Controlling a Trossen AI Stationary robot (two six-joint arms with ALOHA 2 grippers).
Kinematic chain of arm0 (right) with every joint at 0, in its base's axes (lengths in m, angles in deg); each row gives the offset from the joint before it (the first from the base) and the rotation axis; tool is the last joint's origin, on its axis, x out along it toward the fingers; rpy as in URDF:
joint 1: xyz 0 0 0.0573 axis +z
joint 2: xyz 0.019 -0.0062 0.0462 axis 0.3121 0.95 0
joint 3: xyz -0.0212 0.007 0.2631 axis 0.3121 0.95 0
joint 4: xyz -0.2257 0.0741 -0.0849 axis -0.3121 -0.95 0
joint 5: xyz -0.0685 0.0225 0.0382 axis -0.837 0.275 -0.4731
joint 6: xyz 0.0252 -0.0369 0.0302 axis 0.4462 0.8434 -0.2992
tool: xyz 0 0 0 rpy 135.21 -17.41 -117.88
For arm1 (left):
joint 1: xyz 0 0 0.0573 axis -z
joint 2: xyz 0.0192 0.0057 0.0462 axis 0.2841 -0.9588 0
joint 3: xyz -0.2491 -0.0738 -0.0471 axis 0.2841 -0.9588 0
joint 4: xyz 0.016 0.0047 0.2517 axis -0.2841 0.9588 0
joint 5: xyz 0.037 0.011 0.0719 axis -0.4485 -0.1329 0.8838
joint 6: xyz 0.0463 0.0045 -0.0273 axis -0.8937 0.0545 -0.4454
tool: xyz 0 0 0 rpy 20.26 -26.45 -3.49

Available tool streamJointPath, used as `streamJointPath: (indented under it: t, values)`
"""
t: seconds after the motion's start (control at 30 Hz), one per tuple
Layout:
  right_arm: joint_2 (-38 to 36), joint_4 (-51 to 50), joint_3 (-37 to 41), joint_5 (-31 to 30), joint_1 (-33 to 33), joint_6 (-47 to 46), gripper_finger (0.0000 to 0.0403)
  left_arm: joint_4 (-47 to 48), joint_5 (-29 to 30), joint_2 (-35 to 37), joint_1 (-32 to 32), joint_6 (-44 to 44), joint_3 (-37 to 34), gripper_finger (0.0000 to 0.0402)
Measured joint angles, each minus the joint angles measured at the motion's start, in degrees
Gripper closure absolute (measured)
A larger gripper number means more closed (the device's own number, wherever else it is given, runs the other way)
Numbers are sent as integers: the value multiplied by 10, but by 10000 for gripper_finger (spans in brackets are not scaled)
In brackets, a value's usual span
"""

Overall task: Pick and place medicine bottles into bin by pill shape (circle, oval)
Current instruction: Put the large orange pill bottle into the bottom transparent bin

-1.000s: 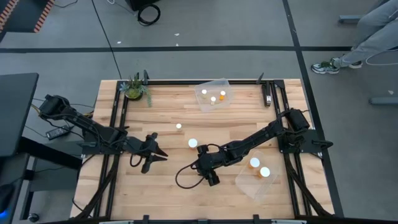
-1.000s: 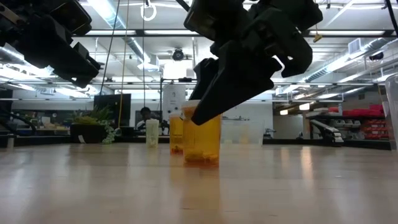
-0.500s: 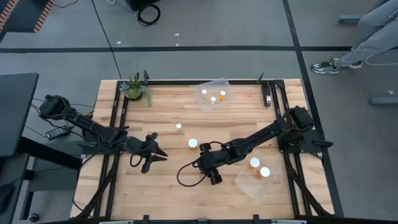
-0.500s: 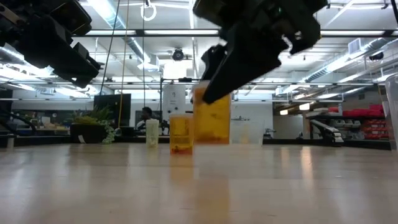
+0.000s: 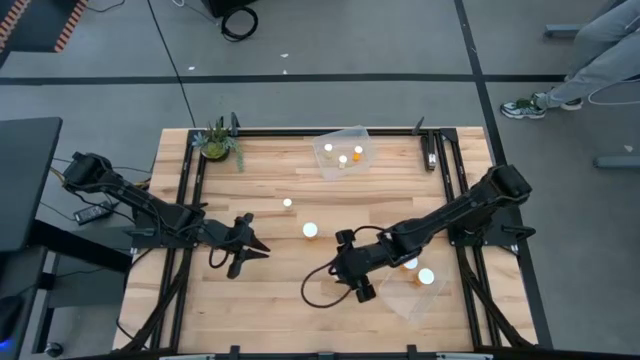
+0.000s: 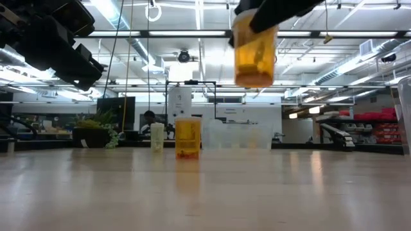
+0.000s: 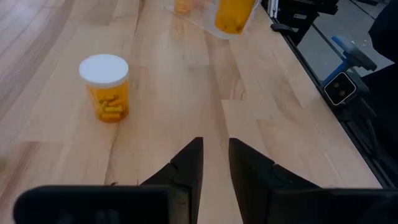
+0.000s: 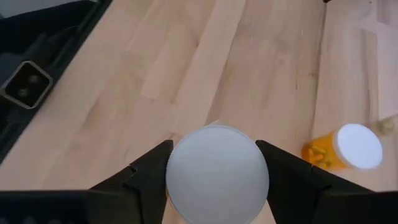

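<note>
The right gripper (image 8: 214,171) clamps a white-capped orange medicine bottle (image 6: 255,48), lifted clear of the wooden table (image 5: 270,300) (upright). Beyond, another capped orange bottle (image 6: 187,138) stands. The left gripper (image 7: 214,165) hovers, fingers slightly apart.

no readable text, labels or numbers anywhere (bottles appear unlabelled)

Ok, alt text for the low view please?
An orange bottle hangs high above the wooden table, gripped at its top by the right gripper. A second orange bottle stands on the table farther back, and the left arm hovers at upper left.
</note>
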State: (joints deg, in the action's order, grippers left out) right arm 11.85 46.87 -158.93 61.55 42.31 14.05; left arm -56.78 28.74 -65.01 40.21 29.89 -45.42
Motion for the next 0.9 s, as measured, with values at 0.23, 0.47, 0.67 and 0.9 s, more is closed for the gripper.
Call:
streamJointPath:
  t: [0.23,0.47,0.67,0.9]
  values:
    - [-40,-53,0,-12,40,-21,176,0,0,0,0,0,0,320]
    - [-85,-105,0,-12,85,-48,176,0,0,0,0,0,0,320]
    - [-119,-143,0,-26,124,-74,175,0,0,0,0,0,0,314]
    - [-138,-195,0,-72,166,-109,175,0,0,0,0,0,0,323]
